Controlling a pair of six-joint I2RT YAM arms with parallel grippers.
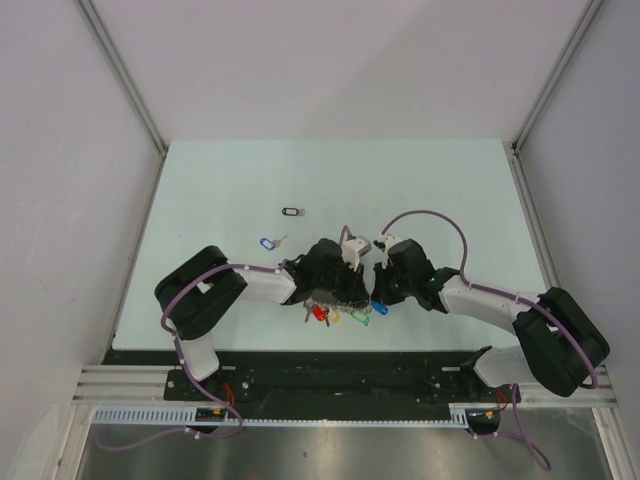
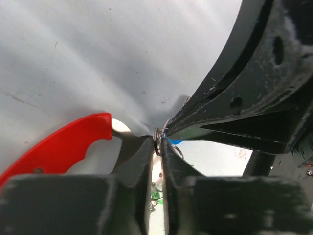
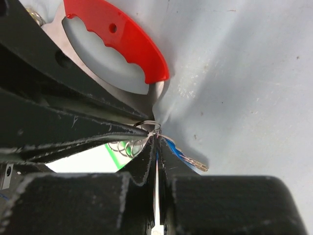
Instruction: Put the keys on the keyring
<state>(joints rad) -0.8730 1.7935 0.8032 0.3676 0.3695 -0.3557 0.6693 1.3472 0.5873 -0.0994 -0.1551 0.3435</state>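
Left tool on keyring, mid table

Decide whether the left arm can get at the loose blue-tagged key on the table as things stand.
Probably not yet. The blue-tagged key lies unobstructed near that arm, but the left gripper has its jaws seemingly closed on the keyring, so it would have to let go first.

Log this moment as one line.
left gripper: pinching keyring | right gripper: shut on keyring | loose: black-tagged key, blue-tagged key
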